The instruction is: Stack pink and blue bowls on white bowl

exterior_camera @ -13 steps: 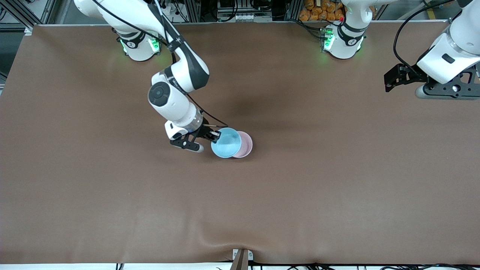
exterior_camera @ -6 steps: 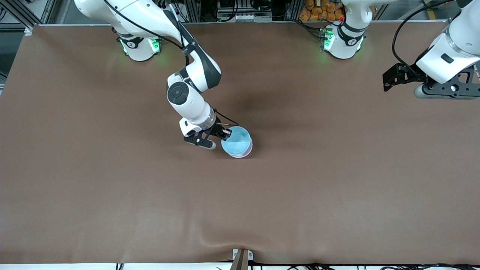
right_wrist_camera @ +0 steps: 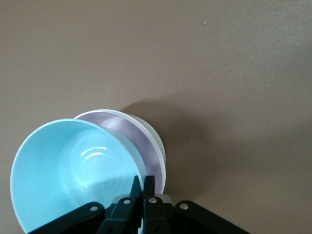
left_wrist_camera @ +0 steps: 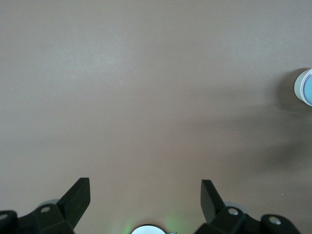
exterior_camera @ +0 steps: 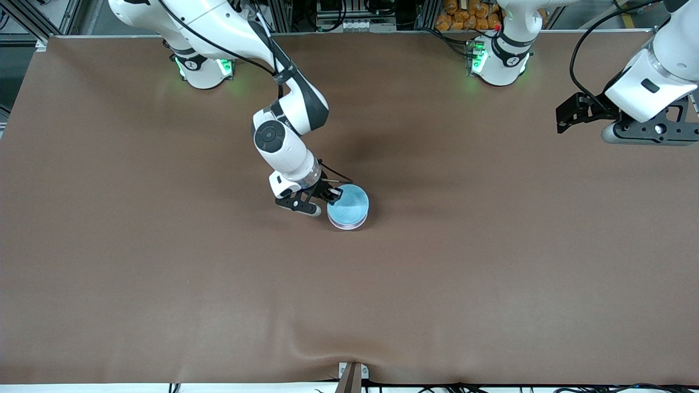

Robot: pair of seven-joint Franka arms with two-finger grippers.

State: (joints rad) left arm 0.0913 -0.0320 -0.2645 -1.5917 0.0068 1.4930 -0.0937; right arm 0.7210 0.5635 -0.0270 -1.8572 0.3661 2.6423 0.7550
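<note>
My right gripper (exterior_camera: 333,195) is shut on the rim of the light blue bowl (exterior_camera: 349,205) near the table's middle. It holds the bowl tilted over the pale pink bowl (right_wrist_camera: 132,132) and covers nearly all of it. The pink bowl sits inside the white bowl (right_wrist_camera: 157,141), of which only the outer wall shows. In the right wrist view the fingertips (right_wrist_camera: 148,183) pinch the blue bowl (right_wrist_camera: 73,170) at its edge. My left gripper (exterior_camera: 563,117) waits open and holding nothing above the left arm's end of the table. The left wrist view shows the stack (left_wrist_camera: 305,87) at the frame's edge.
The brown table cover (exterior_camera: 491,273) is flat, with a small ripple near the front edge. Both robot bases (exterior_camera: 202,68) stand along the table's back edge, with clutter past it.
My right gripper carried the blue bowl sideways toward the left arm's end. It went from half beside the pink bowl to over it. The left arm barely shifted.
</note>
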